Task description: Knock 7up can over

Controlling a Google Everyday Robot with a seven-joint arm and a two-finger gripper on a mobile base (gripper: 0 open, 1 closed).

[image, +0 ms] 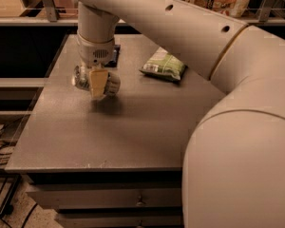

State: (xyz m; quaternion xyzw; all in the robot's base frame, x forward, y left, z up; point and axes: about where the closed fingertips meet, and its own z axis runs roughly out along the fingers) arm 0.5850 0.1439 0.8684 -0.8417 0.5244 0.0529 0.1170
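Note:
The 7up can (pixel 113 83) lies on its side across my gripper (pixel 98 85), its silver end (pixel 80 77) pointing left. It sits at the left-middle of the grey table (pixel 137 137), with its shadow just below it. The gripper hangs from the arm straight down over the can. One yellowish finger (pixel 98 80) crosses the can's front; the other finger is hidden behind it. The gripper is opening at the can.
A green-white snack bag (pixel 164 64) lies to the right of the gripper. A small dark flat object (pixel 114 56) sits behind the wrist. My arm's large body fills the right side. The table's left edge drops to cables (pixel 0 141) on the floor.

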